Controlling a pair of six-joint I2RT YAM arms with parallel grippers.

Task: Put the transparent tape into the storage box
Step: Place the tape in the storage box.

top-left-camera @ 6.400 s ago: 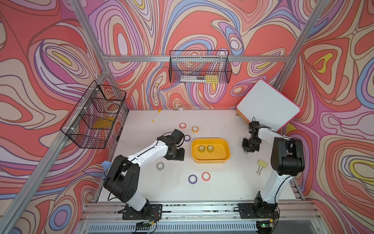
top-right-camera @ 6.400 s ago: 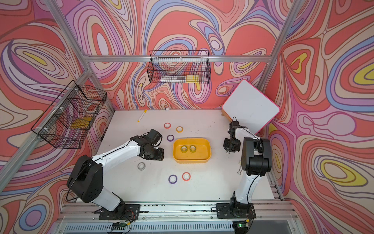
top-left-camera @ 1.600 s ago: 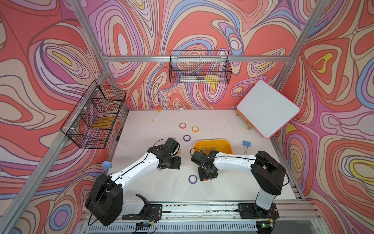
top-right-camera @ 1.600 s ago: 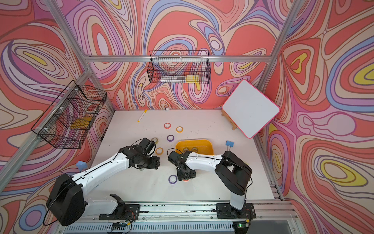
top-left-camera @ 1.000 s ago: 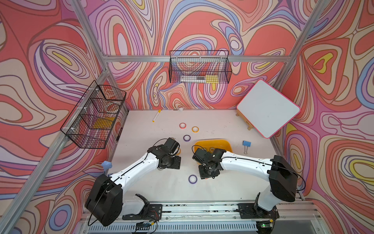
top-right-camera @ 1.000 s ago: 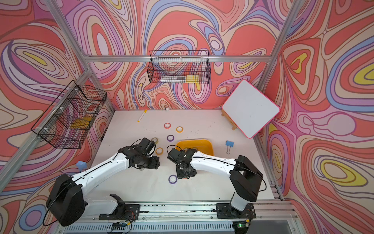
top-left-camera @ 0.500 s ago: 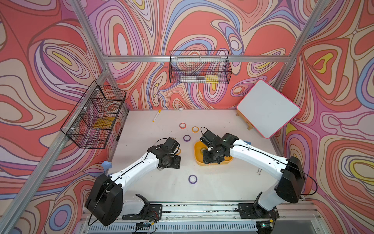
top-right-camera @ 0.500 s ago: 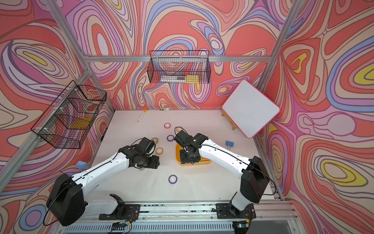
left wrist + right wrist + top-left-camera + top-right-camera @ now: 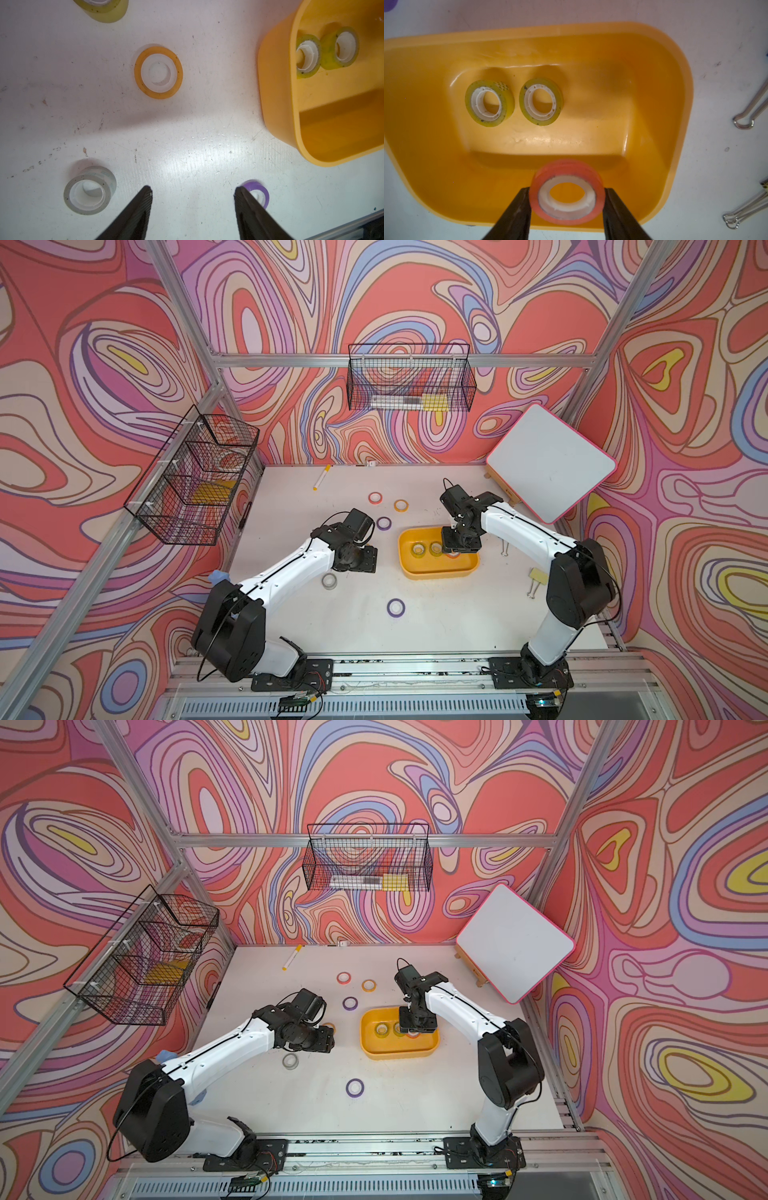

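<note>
A robot's right hand point(image 9: 566, 189) hangs over the yellow-orange storage box point(image 9: 529, 31). Its two dark fingers press against either side of a red tape roll point(image 9: 566, 199) (red film, white core, slightly blurred), held flat just inside the box's near wall and above its floor.

The job looks partly done. Inside the box a clear roll point(image 9: 490, 102) and a second clear roll point(image 9: 540, 101) lie flat on the bottom, just beside each other.

Out on the white counter point(image 9: 415, 635) a grey-clear roll point(image 9: 89, 191) lies flat and untouched, well apart from the box. Near it hovers the left hand point(image 9: 193, 189), fingers spread and nothing between them.

A yellowish see-through roll point(image 9: 101, 8), cut off at the edge of the left wrist view, also sits on the counter. By these pictures at least those two are left to move. An orange roll point(image 9: 159, 71) and a purple roll point(image 9: 256, 193) lie close by, and their colour suggests they are no part of the order. The same doubt hangs over the red one.

The transparent tape itself is glassy film wound on a ribbed white plastic core, flecked with dark specks. Its tint varies from roll to roll: yellow-green in the box, grey or yellowish on the counter.
</note>
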